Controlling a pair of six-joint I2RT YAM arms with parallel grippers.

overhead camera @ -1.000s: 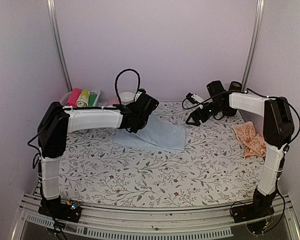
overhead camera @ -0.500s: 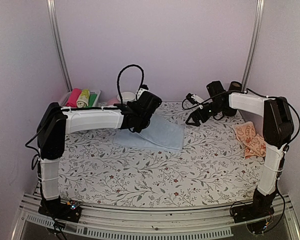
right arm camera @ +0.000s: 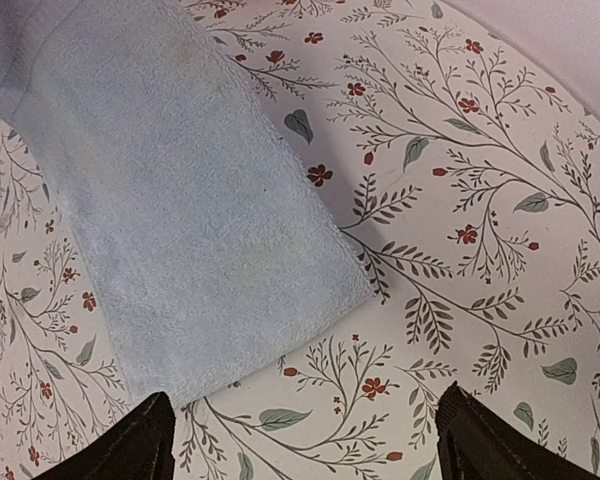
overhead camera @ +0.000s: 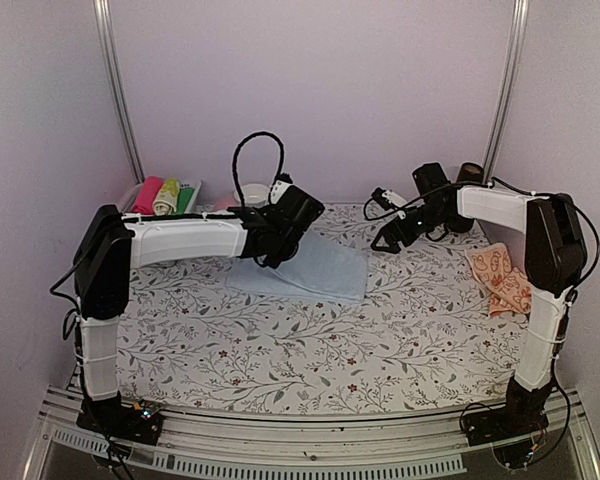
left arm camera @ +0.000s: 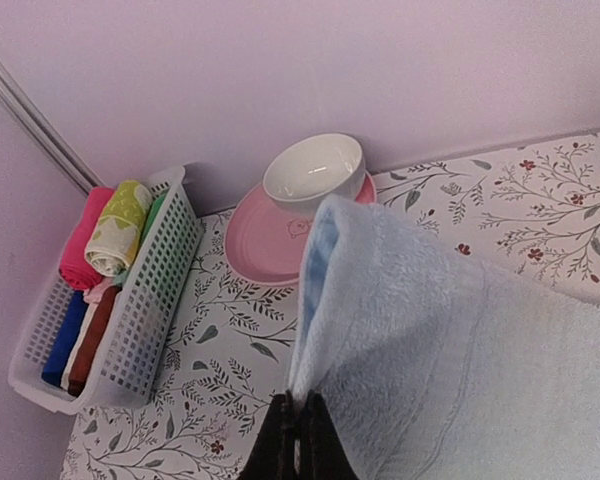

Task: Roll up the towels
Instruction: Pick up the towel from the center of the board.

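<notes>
While the left hand (left arm camera: pixel 298 440) is pinched shut on the far left edge of the pale blue towel (overhead camera: pixel 325 268), raising it off the tabletop (overhead camera: pixel 280 350), I think it should carry that edge over evenly, so the roll starts straight. The right hand (right arm camera: pixel 310 445) hovers wide open and empty by the towel's right end. Only the overhead view shows the peach towel (overhead camera: pixel 500 278), crumpled at the right; only the left wrist shows the pinch itself.
</notes>
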